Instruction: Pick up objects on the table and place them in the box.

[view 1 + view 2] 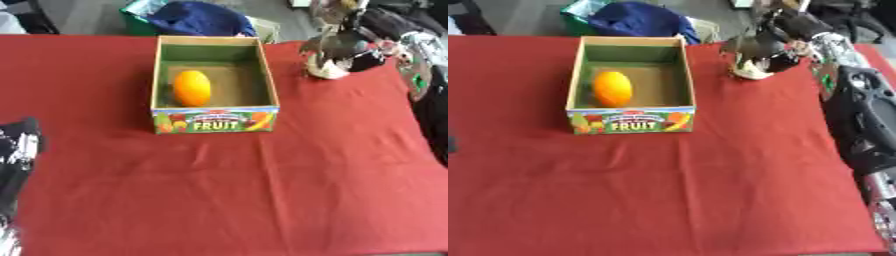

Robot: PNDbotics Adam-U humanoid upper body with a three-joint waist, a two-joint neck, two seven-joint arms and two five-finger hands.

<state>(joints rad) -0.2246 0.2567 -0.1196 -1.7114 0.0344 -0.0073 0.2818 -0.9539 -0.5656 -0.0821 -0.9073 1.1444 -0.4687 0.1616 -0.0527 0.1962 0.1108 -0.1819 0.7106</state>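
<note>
Red cloth covers the table [262, 200], on which a cardboard fruit box [215, 120] stands near the far edge, left of the right hand [767, 47]. An orange fruit [192, 88] is seen lying inside the box against its left wall. At the far right corner, the right hand is curled around a pale object [754, 70]; the left hand [19, 150] shows at the left edge, its fingers not discernible.
</note>
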